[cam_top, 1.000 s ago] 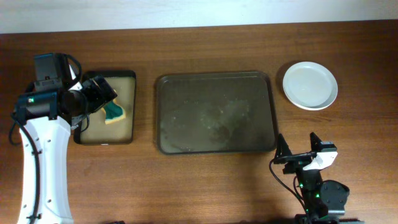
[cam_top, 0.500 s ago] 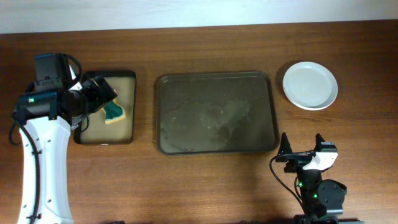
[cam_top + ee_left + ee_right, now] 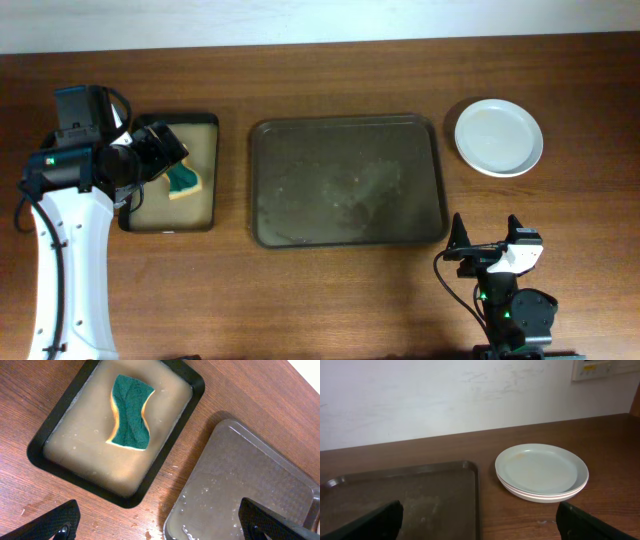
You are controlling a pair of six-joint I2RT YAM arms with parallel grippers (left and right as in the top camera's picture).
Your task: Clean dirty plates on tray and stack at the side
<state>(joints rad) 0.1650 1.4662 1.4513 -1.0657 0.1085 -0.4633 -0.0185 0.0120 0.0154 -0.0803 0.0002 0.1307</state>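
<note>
The white plates point(image 3: 499, 137) stand stacked at the table's back right, beside the tray; in the right wrist view the stack point(image 3: 541, 471) has a pale bluish plate on top. The large dark tray point(image 3: 346, 180) lies mid-table, wet and bare; it also shows in the left wrist view point(image 3: 250, 490) and the right wrist view point(image 3: 420, 495). My left gripper point(image 3: 160, 155) is open and empty above the small black tray; its fingertips point(image 3: 165, 522) frame the gap between both trays. My right gripper point(image 3: 487, 245) is open and empty near the front edge, its fingertips point(image 3: 480, 520) well above the table.
A smaller black tray with tan inside point(image 3: 172, 172) stands at the left, with a green and yellow sponge point(image 3: 183, 181) lying in it; the sponge also shows in the left wrist view point(image 3: 130, 412). A white wall point(image 3: 445, 395) stands behind the table.
My right gripper has barely moved between the earliest frame and now. The left arm, trays, sponge and plates have not moved.
</note>
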